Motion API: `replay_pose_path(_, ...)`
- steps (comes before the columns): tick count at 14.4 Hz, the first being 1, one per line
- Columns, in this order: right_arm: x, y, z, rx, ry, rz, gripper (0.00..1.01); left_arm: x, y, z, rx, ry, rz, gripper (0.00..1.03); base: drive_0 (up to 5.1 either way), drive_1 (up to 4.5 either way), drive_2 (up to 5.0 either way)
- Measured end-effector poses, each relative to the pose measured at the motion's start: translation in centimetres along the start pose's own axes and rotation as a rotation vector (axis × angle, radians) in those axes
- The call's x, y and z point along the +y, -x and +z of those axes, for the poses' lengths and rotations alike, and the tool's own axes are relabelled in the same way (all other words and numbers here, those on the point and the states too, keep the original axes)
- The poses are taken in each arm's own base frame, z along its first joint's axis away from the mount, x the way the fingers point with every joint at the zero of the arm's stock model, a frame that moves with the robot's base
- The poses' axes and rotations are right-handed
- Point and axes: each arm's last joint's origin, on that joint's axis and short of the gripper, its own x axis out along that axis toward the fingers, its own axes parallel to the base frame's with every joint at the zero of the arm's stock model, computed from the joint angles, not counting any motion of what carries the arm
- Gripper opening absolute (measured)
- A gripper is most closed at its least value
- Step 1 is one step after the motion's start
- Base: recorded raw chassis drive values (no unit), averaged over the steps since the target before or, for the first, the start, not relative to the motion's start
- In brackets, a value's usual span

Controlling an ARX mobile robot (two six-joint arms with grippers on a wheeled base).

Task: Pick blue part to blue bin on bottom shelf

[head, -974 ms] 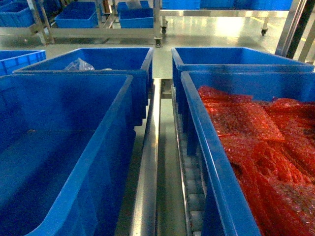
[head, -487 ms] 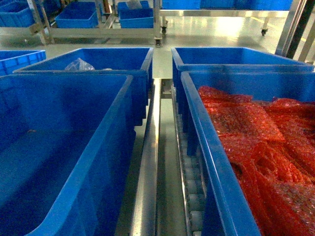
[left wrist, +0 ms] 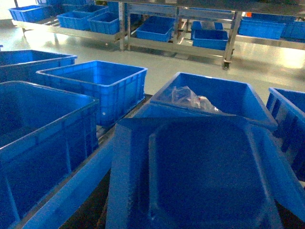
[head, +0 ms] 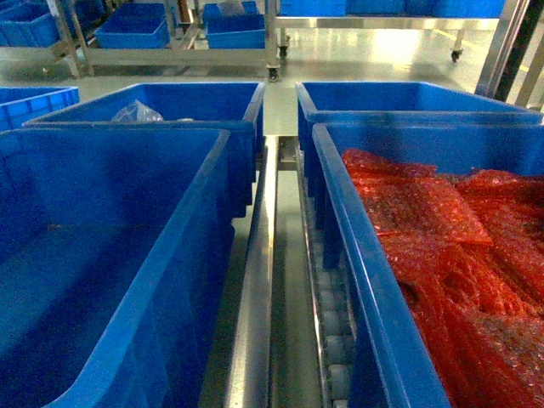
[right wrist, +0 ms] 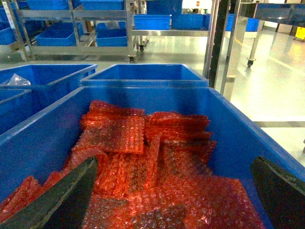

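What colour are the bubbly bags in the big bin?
Red bags; the right wrist view shows them best.

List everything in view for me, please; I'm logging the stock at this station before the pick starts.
Near left crate: one, blue, front left in the head view; no load visible inside.
Near right crate: one, blue, front right, beside the left one.
Bubble-wrap bags: a heap, red, in the near right crate.
Rear left crate: one, blue, behind the near left crate.
Clear plastic bag: one, transparent, in the rear left crate.
Rear right crate: one, blue, behind the near right crate.
Steel rail: one, shiny, between the two near crates.
Rollers: a row, white, beside the rail.
Far racks: steel, on wheels, holding more blue crates.
Right gripper: fingers dark, spread wide above the red bags.
Left gripper: fingers dark, closed on a blue part.
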Motion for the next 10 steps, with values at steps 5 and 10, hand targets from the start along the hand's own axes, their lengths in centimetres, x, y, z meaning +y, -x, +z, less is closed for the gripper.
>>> replay_pose_path(5, 0.00, 0.00, 0.00, 0.000, 0.000, 0.000, 0.98, 0.00, 0.00, 0.00, 0.000, 0.000, 0.000, 0.43, 0.0, 0.00, 0.0)
replay_pose_path(10, 0.00, 0.00, 0.00, 0.000, 0.000, 0.000, 0.98, -0.29, 0.09, -0.38, 0.027, -0.078, 0.077, 0.43, 0.0, 0.00, 0.0)
